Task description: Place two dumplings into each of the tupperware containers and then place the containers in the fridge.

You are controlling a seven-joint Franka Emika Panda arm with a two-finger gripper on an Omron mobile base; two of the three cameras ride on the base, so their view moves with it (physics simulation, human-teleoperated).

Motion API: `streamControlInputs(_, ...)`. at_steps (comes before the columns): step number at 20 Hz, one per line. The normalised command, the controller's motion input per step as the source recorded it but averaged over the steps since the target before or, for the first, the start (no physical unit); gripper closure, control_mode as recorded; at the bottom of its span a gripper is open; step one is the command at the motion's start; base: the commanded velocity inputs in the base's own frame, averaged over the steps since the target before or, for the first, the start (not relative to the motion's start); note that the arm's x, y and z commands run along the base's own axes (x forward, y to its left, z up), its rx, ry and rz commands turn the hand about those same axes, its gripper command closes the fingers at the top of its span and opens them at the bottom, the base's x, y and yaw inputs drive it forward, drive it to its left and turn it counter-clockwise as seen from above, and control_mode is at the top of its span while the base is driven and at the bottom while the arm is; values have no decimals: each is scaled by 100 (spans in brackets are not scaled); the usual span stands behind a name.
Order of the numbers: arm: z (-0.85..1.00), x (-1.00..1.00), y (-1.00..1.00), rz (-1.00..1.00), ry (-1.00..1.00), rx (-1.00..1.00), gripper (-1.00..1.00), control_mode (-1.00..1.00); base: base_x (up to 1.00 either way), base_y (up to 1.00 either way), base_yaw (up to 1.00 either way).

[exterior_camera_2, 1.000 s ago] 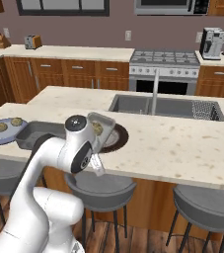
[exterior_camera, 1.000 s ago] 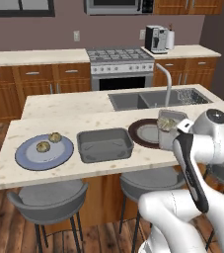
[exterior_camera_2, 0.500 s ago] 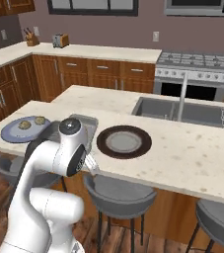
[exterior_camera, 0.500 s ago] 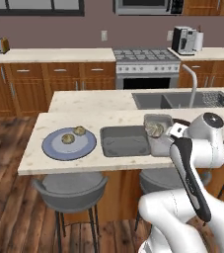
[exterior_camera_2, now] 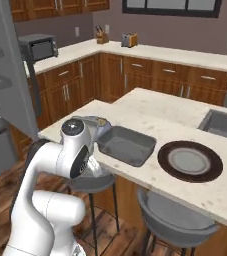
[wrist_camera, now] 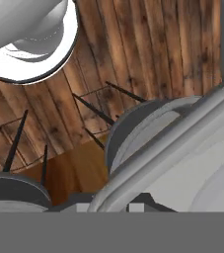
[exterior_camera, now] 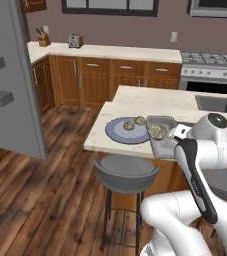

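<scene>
My gripper (exterior_camera: 179,133) is shut on the rim of a smoky grey tupperware container (exterior_camera: 161,142), held above the island's left end with dumplings (exterior_camera: 157,131) in it. In the hand view that container's rim (wrist_camera: 182,133) runs close across the frame. A second tupperware container (exterior_camera_2: 125,145) lies on the counter. Two more dumplings (exterior_camera: 129,126) rest on the round blue-grey plate (exterior_camera: 120,135). The fridge door (exterior_camera: 10,80) stands open at the left, its bins facing me. From the right base view my arm hides the gripper, and the held container (exterior_camera_2: 98,126) peeks out beside it.
A dark brown plate (exterior_camera_2: 190,161) lies on the island right of the container. Grey stools (exterior_camera: 126,172) stand under the counter edge. Wood floor (exterior_camera: 50,165) stretches between the island and the fridge. Cupboards line the back wall.
The whole picture has shifted: the base has turned left on the spot, bringing the open fridge door into view. The container stays in my shut gripper.
</scene>
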Motion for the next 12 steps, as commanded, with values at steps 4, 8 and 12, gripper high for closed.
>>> streamControlInputs(4,0,0,0,0,0,0,100,100,-37,67,50)
streamControlInputs(8,0,0,0,0,0,0,100,100,6,64,50)
streamControlInputs(12,0,0,0,0,0,0,100,100,22,57,54)
